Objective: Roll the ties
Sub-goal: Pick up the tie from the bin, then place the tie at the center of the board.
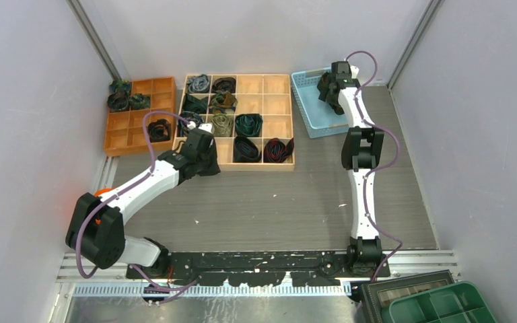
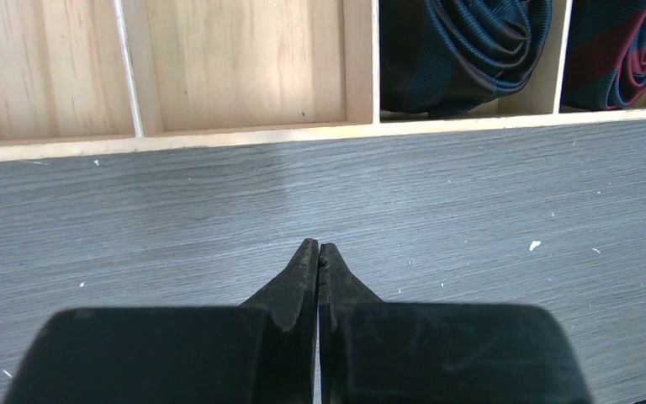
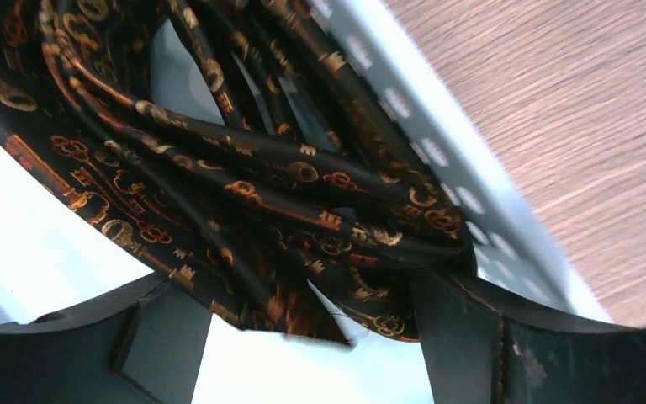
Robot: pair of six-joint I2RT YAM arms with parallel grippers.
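From overhead, my left gripper (image 1: 205, 156) sits low over the grey wood-grain table (image 1: 276, 202), just beside the near-left corner of the pale wooden compartment tray (image 1: 290, 121). Most of the tray's cells hold rolled fabric neckties (image 1: 248, 125). My right gripper (image 1: 328, 87) reaches far out into the light blue perforated plastic basket (image 1: 309, 121), which stands just right of the tray.

On the left wrist camera the two black fingers (image 2: 303, 269) are pressed together tip to tip with nothing between them, above bare table just short of the tray's front rim (image 2: 219, 139). Beyond the rim a dark blue-green rolled tie (image 2: 463, 50) fills one cell.

On the right wrist camera the jaws stand wide apart inside the basket. A bunched dark necktie with an orange-gold print (image 3: 244, 194) lies between them, touching the right-hand finger (image 3: 463, 328). It is not clamped.
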